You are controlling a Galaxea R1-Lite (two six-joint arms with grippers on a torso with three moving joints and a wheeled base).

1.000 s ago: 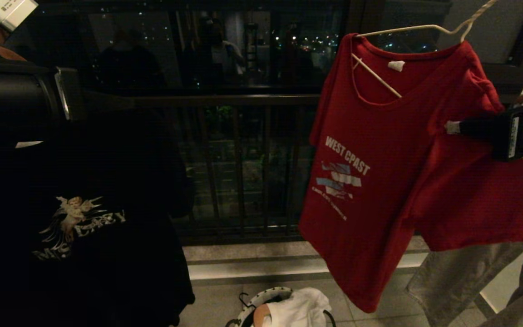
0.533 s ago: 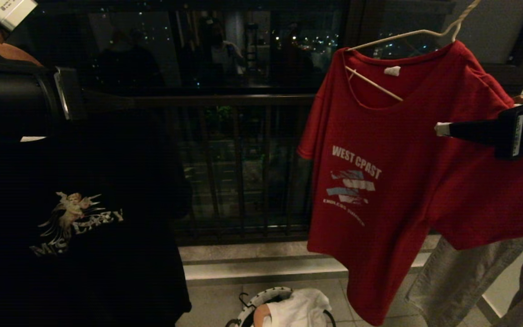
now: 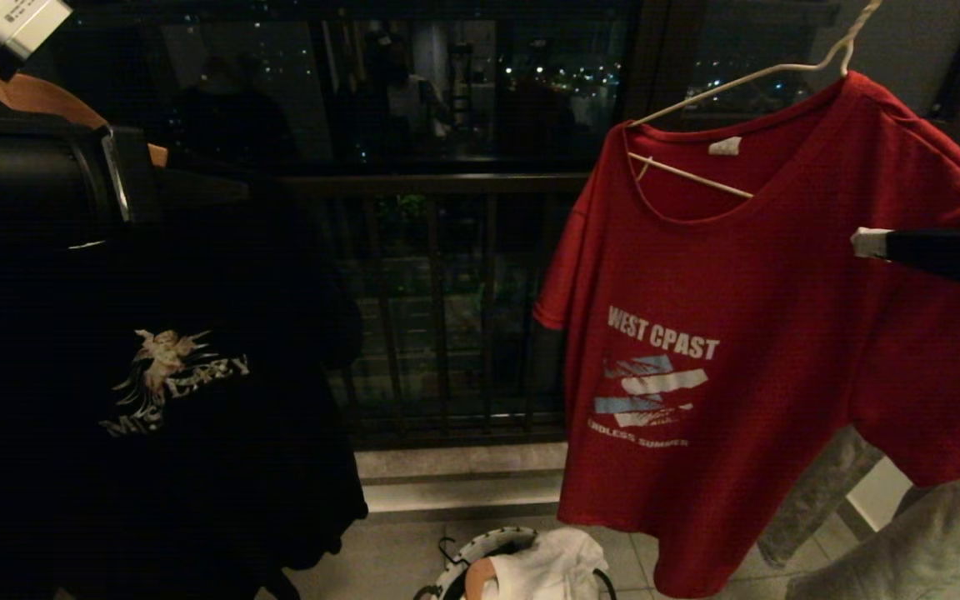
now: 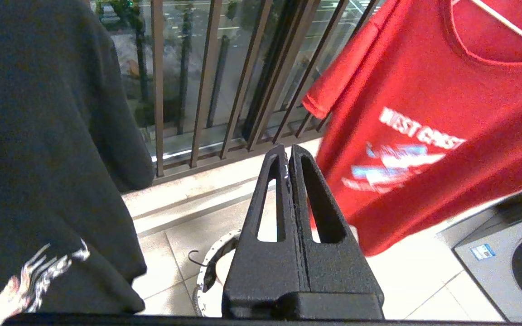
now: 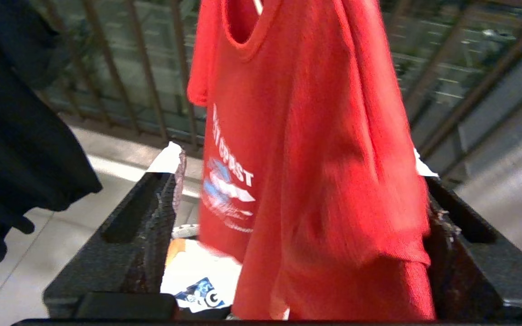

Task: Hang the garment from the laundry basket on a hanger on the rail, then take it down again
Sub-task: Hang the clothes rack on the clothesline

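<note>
The red garment (image 3: 747,333) hangs on the thin cream-white hanger (image 3: 697,171), filling the head view from about one o'clock down to five o'clock; its white "WEST COAST" lettering and pale blue-white graphic face the camera, and the hanger's wire crosses inside the open neckline while its twisted neck runs up out of view at one o'clock. The shirt hangs askew, its shoulder toward three o'clock higher than the one toward the middle of the view. The right gripper (image 5: 295,172) comes in from three o'clock at the shirt's sleeve side; in the right wrist view its jaws stand spread wide with the red cloth hanging between them, and whether either finger touches the cloth cannot be told. At six o'clock, on the tiled floor below the hem, sits the laundry basket (image 3: 467,554) with its black-and-white rim, holding a white T-shirt (image 3: 551,567). The left gripper (image 4: 288,167) is seen in its own wrist view with its fingers pressed together and nothing between them, pointing nearly level toward the railing. At nine o'clock hangs a black T-shirt (image 3: 155,400) with an angel print, on a tan wooden hanger (image 3: 38,96). Behind everything runs a dark balcony railing (image 3: 438,300), and grey cloth (image 3: 922,542) hangs at five o'clock beside the red shirt.
</note>
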